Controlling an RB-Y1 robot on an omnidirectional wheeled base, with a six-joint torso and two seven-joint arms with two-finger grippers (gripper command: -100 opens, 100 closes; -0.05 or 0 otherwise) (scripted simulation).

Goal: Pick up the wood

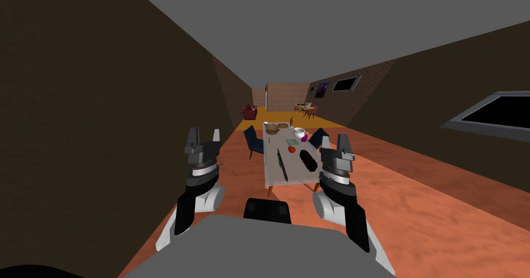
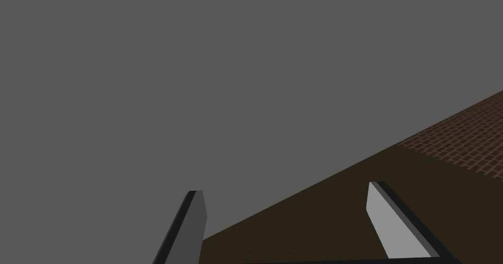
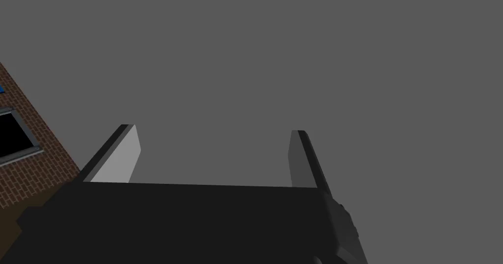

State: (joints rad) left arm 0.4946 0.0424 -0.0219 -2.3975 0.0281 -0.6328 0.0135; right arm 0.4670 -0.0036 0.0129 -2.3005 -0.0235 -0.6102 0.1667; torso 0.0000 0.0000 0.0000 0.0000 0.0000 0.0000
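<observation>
A long pale table (image 1: 274, 175) stands ahead of me on the orange floor. On its near right part lies a dark, log-shaped piece (image 1: 308, 161), which I take for the wood. My right gripper (image 1: 334, 139) is raised just right of the table, close beside the log in the head view, with its fingers (image 3: 125, 150) open and nothing between them. My left gripper (image 1: 204, 133) is raised left of the table, well apart from the log. Its fingers (image 2: 390, 221) are also open and bare, pointing upward at the ceiling.
The table also holds a thin dark rod (image 1: 281, 165), a red round thing (image 1: 291, 149), a teal square (image 1: 291, 141), a white bowl (image 1: 299, 132) and a brown bowl (image 1: 272, 128). Blue chairs (image 1: 253, 140) flank it. Dark walls run along both sides.
</observation>
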